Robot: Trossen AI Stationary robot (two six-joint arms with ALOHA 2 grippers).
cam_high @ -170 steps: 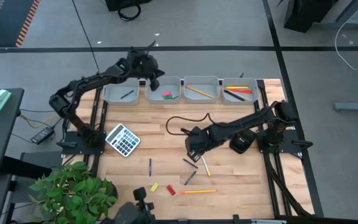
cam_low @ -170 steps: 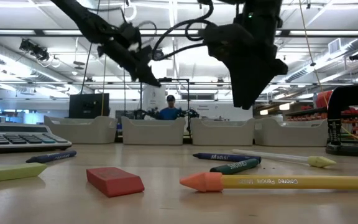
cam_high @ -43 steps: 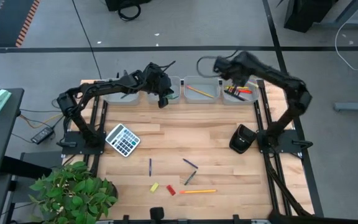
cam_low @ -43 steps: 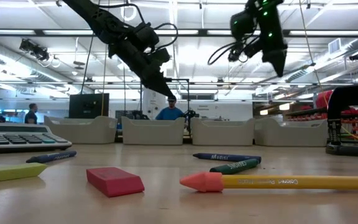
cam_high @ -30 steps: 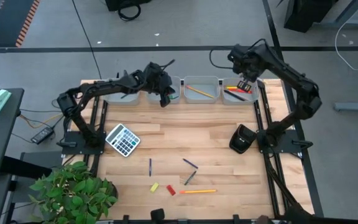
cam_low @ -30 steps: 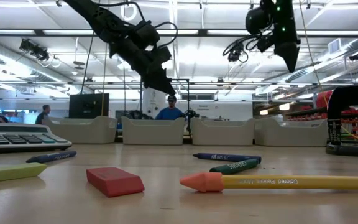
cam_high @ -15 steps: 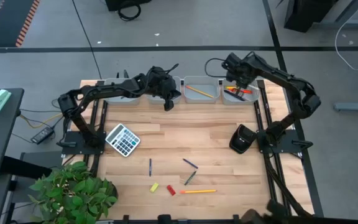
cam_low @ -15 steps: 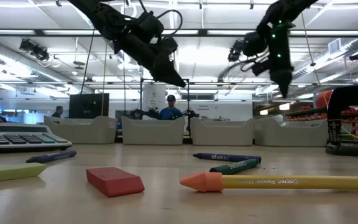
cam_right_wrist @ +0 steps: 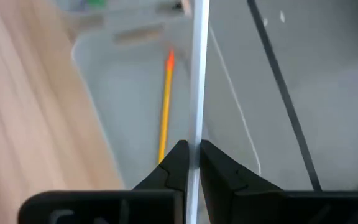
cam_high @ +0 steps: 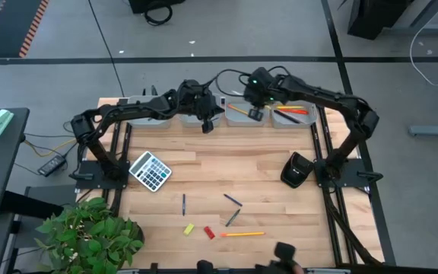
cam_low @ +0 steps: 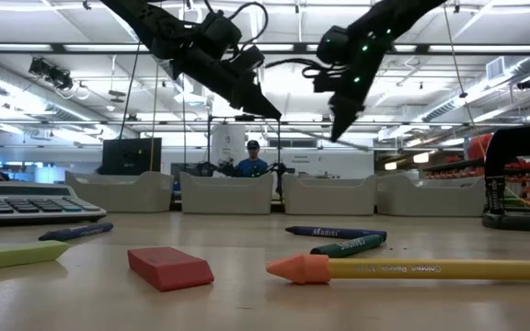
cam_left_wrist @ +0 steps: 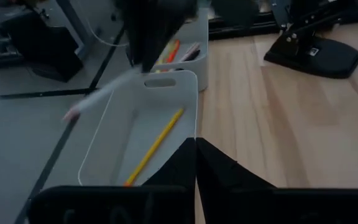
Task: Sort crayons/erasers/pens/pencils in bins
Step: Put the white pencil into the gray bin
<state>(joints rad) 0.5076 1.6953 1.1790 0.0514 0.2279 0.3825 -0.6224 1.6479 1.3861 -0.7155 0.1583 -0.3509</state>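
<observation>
Four grey bins (cam_high: 149, 114) stand in a row along the table's far edge. My right gripper (cam_high: 255, 113) hangs over the third bin (cam_right_wrist: 129, 81), shut on a pale pencil (cam_right_wrist: 199, 74). A yellow pencil (cam_right_wrist: 164, 112) lies flat on that bin's floor. My left gripper (cam_high: 207, 123) hovers shut and empty at the near rim between the second and third bins. On the near part of the table lie a red eraser (cam_low: 170, 267), a yellow eraser (cam_high: 189, 228), a thick yellow pencil (cam_low: 412, 268) and several crayons (cam_low: 325, 232). My right gripper pinches the pale pencil between its two fingers (cam_right_wrist: 176, 158), at a point on its shaft (cam_right_wrist: 194, 134) just ahead of the fingertips. The fingers slant down from above, and the pencil lies crosswise to them, sticking out on both sides. It hangs clear above the third bin.
A grey calculator (cam_high: 150, 170) lies at the table's left, and a black stand (cam_high: 295, 171) sits at the right. The rightmost bin (cam_high: 293, 110) holds several sticks. Bare wood lies between the bins and the loose items. A person shows far behind the table (cam_low: 251, 161).
My right gripper has swung from over the rightmost bin toward the table's left and down, tipping its fingers downward, and now hangs over the third bin with the pale pencil still in it. My left gripper has drifted slightly toward the right.
</observation>
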